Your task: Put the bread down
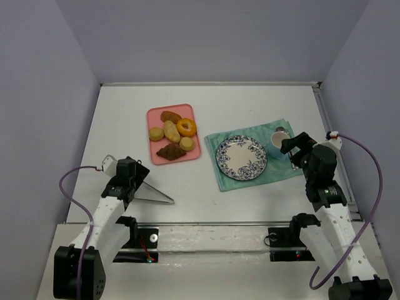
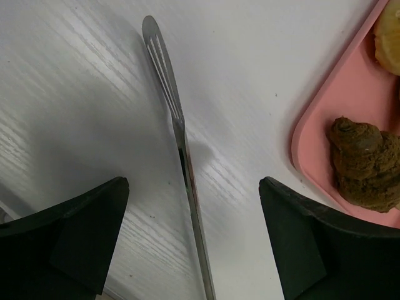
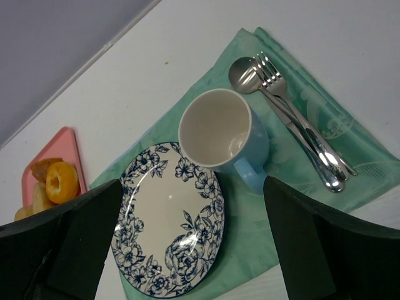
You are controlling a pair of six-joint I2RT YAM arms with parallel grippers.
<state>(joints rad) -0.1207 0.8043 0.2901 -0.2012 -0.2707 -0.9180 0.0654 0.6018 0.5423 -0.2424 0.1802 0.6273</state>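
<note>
**Hazard:** wrong item picked. The bread (image 1: 187, 144), a small pale round bun, sits near the right edge of the pink tray (image 1: 152, 113), crowded by the donut (image 1: 186, 127) and the chocolate pastry (image 1: 167, 151). A deeper golden bun (image 1: 156, 134) of like size lies opposite and is easily mistaken for it. The smooth dome may also slip.

**Left claw** (image 1: 139, 178): spread wide, empty, over the metal tongs (image 2: 164, 62) on the table (image 1: 250, 106); bread well apart.

**Right claw** (image 3: 192, 184): spread wide, empty, above the cup (image 3: 215, 128) and the floral plate (image 1: 242, 157); bread well apart.
</note>
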